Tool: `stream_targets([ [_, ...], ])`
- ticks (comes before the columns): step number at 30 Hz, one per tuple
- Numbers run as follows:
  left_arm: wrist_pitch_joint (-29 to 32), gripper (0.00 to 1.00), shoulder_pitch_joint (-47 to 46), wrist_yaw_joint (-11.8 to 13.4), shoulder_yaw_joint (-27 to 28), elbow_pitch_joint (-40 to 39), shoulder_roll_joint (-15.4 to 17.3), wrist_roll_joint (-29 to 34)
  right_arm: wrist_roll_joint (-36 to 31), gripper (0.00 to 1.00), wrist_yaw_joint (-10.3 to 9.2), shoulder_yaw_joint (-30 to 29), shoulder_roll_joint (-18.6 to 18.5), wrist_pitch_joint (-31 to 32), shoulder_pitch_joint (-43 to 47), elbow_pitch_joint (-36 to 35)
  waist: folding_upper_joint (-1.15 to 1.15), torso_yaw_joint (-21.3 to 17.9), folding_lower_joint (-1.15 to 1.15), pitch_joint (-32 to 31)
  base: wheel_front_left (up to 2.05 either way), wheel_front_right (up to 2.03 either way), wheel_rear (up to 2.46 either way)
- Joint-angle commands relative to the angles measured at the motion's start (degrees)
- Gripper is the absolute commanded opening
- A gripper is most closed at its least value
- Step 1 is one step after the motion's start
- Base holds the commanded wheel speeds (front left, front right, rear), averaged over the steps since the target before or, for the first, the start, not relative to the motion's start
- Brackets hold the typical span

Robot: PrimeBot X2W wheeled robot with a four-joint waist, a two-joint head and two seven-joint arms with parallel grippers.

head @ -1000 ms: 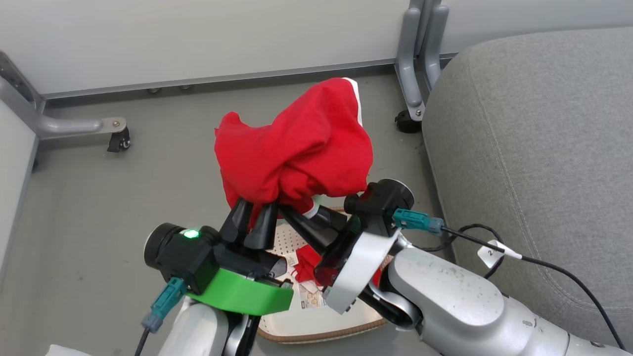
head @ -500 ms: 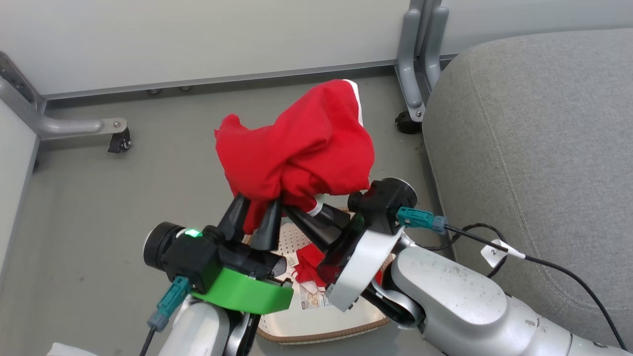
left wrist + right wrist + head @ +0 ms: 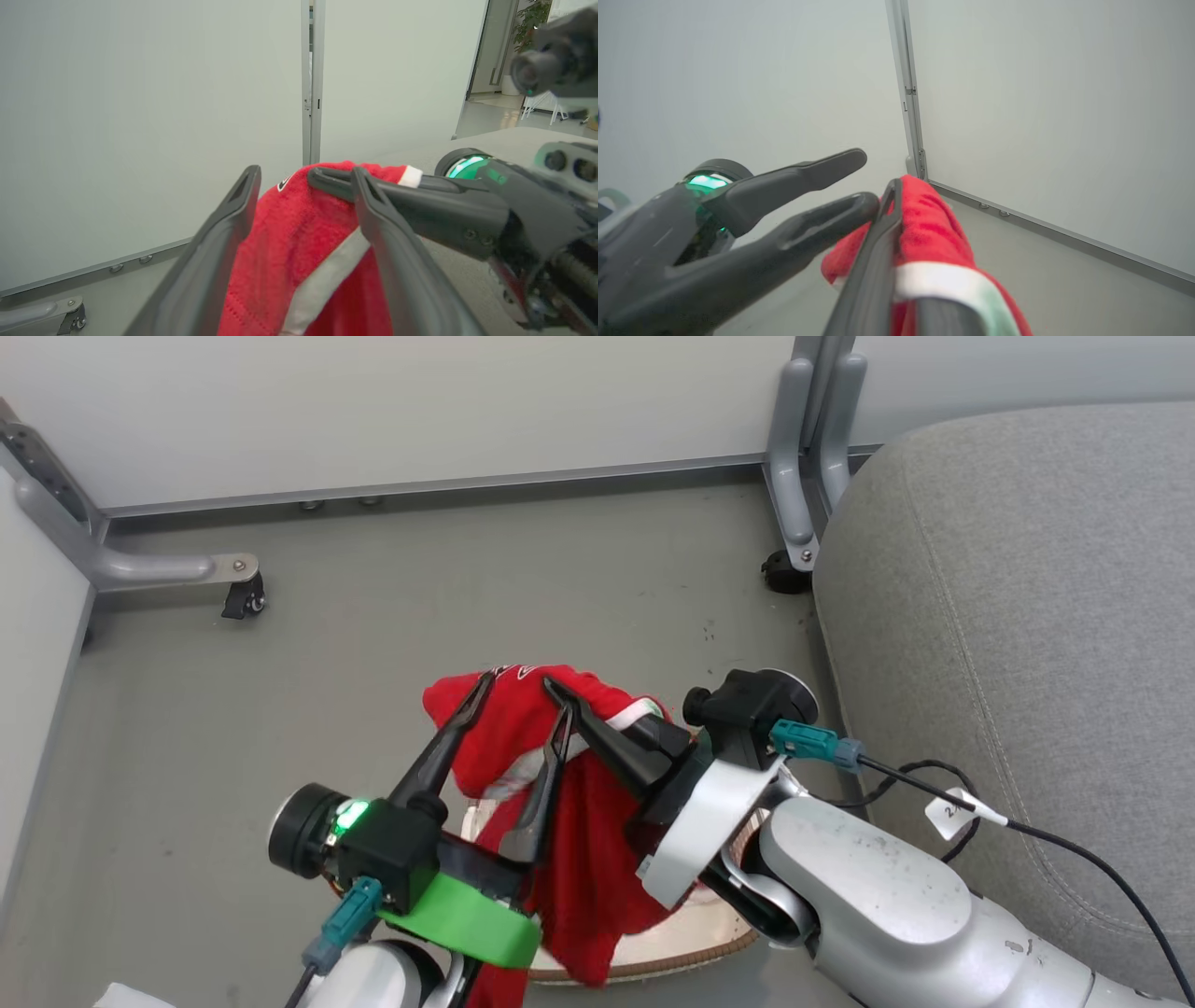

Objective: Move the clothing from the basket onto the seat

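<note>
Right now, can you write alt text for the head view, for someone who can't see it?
Red clothing hangs from the right gripper, which is shut on it, and drapes down over the basket, while the left gripper, fingers open, straddles the fabric. The grey seat lies to the robot's right, with no clothing on it yet.

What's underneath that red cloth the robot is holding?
The basket: a strip of its brown rim and pale wall shows below the clothing. Its inside is mostly hidden by the fabric.
</note>
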Motion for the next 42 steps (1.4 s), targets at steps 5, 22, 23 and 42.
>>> stream_targets([
  [5, 2.4, 1.0, 3.1, -0.7, -1.5, -0.8, 2.2, 0.7, -0.4, 0.0, 0.0, -0.5, -0.5, -0.3, 1.4, 1.6, 0.0, 0.7, 0.0, 0.1, 0.0, 0.0, 0.0],
  [22, 4.7, 1.0, 4.6, -0.6, -4.0, 0.0, 3.5, 0.5, -1.5, 0.0, 0.0, -2.0, -0.7, -0.3, 2.7, 3.7, 0.0, 0.5, 0.0, 0.6, 0.0, 0.0, 0.0],
  [23, 4.8, 1.0, 4.4, -0.5, -4.0, 0.0, 3.7, 0.6, -1.5, 0.0, 0.0, -2.1, -0.7, -0.3, 2.8, 3.7, 0.0, 0.1, 0.0, 0.7, 0.0, 0.0, 0.0],
  [42, 5.4, 1.0, 2.8, -0.5, -3.8, -0.8, 6.3, -0.2, -2.9, 0.0, 0.0, -6.6, -0.7, -0.3, 4.0, 2.8, 0.0, -17.4, 0.0, 2.6, 0.0, 0.0, 0.0],
])
